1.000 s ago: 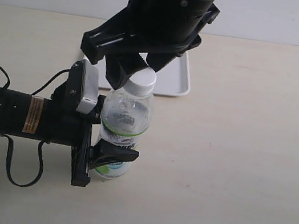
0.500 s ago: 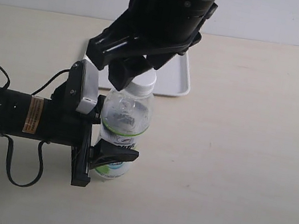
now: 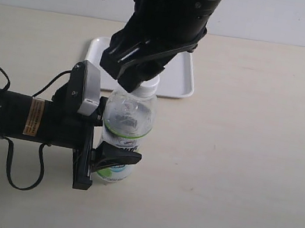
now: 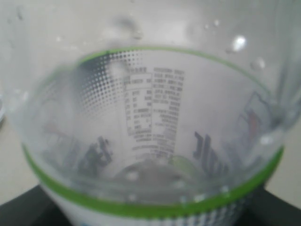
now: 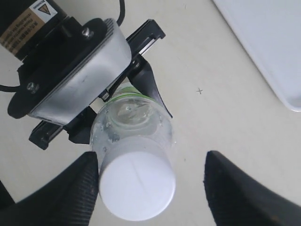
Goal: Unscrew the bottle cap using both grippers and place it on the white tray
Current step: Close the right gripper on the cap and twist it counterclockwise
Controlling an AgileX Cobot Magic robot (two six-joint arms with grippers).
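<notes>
So over on the left, the left gripper (image 3: 109, 162) comes in sideways low over the table (image 3: 238, 164), and its fingers (image 3: 118, 156) are clamped on the lower part of the bottle (image 3: 130, 119), right across the label (image 3: 122, 142). The bottle stands upright on the table. The left wrist view is basically nothing but clear plastic, the green band (image 4: 141, 207) and the print seen through it, with black finger bits at the edges. The cap (image 3: 149, 85) sits on the neck; how tight it is, can't tell. The right gripper (image 3: 137, 75) hangs over it from above with its fingers (image 5: 70, 193) spread. In the right wrist view one finger is right up against the cap's side and the other is well apart from it, so nothing's pinched. The tray (image 3: 179, 80) lies flat on the table just past the bottle, a bit to the right, partly hidden by the right arm (image 3: 176, 12).
</notes>
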